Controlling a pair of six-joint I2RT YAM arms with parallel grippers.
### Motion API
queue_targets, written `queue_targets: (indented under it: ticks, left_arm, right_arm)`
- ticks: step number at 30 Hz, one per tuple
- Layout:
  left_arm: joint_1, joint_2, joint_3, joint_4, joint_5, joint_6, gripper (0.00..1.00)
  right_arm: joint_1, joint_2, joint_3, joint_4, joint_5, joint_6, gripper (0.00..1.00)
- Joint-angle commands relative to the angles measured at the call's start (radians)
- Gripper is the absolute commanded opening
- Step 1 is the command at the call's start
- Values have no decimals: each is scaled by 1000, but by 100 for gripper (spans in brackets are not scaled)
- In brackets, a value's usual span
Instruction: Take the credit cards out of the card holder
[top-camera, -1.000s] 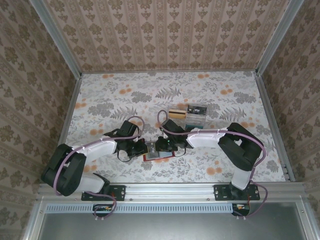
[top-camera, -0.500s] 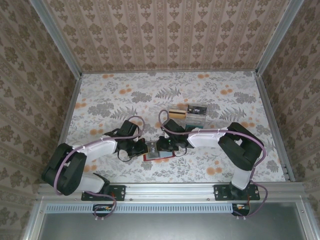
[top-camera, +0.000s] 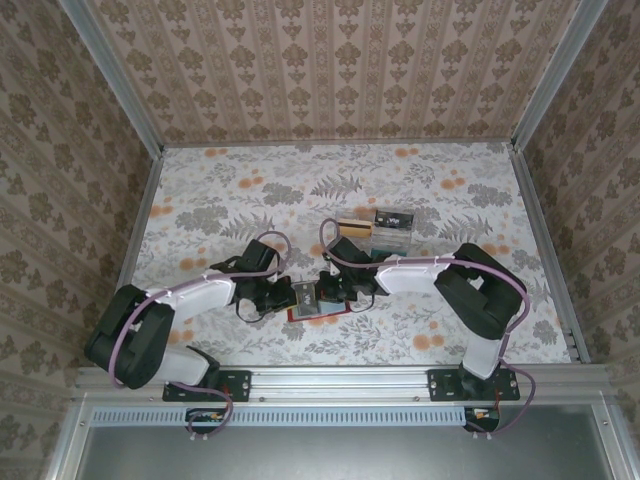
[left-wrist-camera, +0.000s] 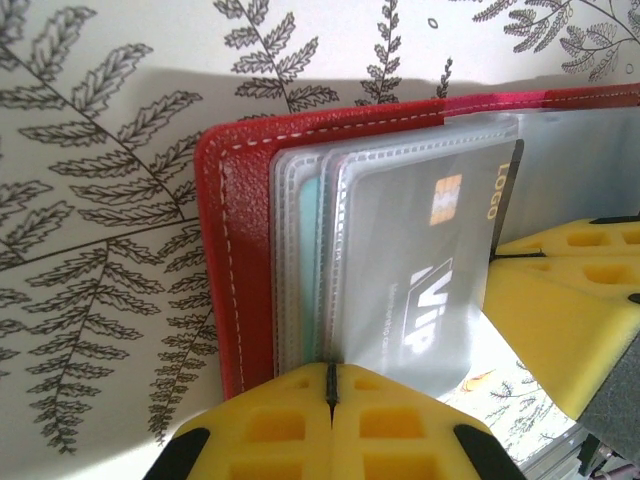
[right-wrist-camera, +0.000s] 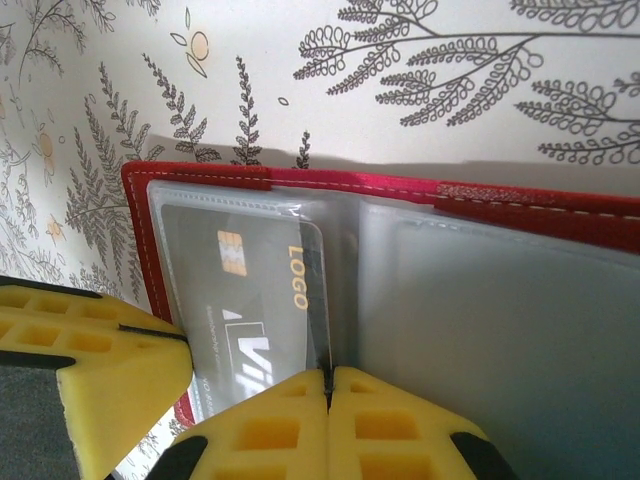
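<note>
Right wrist view: right gripper (right-wrist-camera: 327, 385) clamped on the grey card (right-wrist-camera: 250, 300) sleeved in the open card holder (right-wrist-camera: 500, 200) on the table (right-wrist-camera: 450, 80), left gripper (left-wrist-camera: 330, 390) pinching the holder's edge; next, likely, a straight pull.

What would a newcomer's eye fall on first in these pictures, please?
The open red card holder at the table's near centre, a grey VIP card in its clear sleeve. The left gripper is shut on the holder's edge, the right gripper on the card's edge. Loose cards lie farther back.
</note>
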Motion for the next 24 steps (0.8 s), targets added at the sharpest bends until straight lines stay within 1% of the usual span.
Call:
queue_targets:
  ticks: [1, 8, 14, 15, 16, 17, 20, 24]
  left_arm:
    - [-13, 31, -1, -62, -39, 22, 0]
    - [0, 31, -2, -97, -58, 37, 0]
    - [1, 36, 2, -94, -55, 43, 0]
    - [1, 39, 4, -93, -53, 44, 0]
    - [1, 42, 4, -91, -52, 45, 0]
    - [0, 45, 4, -89, -51, 46, 0]
    - [-1, 56, 6, -83, -45, 47, 0]
    - [-4, 64, 7, -77, -41, 48, 0]
  right_arm:
    - [-6, -26, -33, 7, -7, 9, 0]
    - [-46, -85, -90, -1, 4, -2, 0]
    - [-57, -102, -107, 10, 0, -8, 0]
    - [-56, -99, -108, 20, -10, -5, 3]
    - [-56, -94, -108, 34, -19, -1, 13]
    - [-55, -88, -108, 48, -28, 3, 19]
    - [-53, -68, -111, 91, -49, 16, 24]
    - [-53, -38, -119, 133, -58, 35, 23]
